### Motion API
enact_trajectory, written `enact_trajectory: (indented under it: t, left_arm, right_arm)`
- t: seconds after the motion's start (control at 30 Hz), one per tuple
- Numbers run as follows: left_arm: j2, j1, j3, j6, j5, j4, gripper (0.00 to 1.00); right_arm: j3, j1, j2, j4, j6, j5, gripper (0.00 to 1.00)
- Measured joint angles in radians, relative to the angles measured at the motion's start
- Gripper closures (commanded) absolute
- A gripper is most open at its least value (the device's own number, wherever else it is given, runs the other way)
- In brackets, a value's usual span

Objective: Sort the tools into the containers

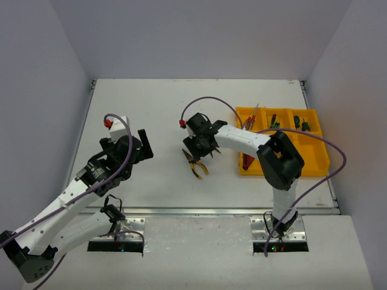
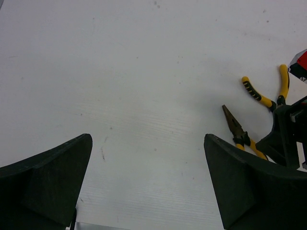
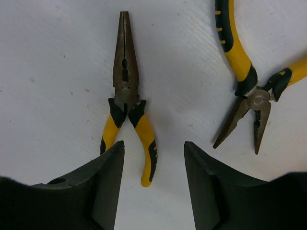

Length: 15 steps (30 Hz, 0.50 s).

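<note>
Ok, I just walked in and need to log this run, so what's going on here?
A two-armed robot is sorting hand tools into a yellow tray. The right tool hangs over a closed pair of yellow-handled pliers on the table, jaws open at its handles. A second pair lies spread open beside it. Neither is gripped yet. A few screwdrivers already sit in the tray's far compartments. The left tool is wide open above the table, holding nothing.

Bench (image 1: pixel 157 109), white, carrying a yellow organiser tray (image 1: pixel 314 168) at its right; red-handled screwdrivers (image 1: pixel 250 121) leaning out of the tray's far-left compartment; green-handled tools (image 1: pixel 275 121) lying in the far-middle one; right gripper (image 1: pixel 199 151) hanging over yellow-black pliers (image 1: pixel 196 169) mid-bench; left gripper (image 1: pixel 132 150) hovering well apart, jaws standing open.
</note>
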Motion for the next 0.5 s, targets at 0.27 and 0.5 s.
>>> enact_trajectory:
  t: [0.27,0.5]
  left_arm:
    - [0.016,0.009,0.0,0.019,0.032,0.013,0.0]
    - [0.016,0.01,0.0,0.028,0.048,0.021,0.0]
  right_arm:
    - [0.002,0.018,0.053,-0.008,-0.007,-0.02,0.57]
    - [0.002,0.023,0.106,0.01,-0.023,0.017,0.88]
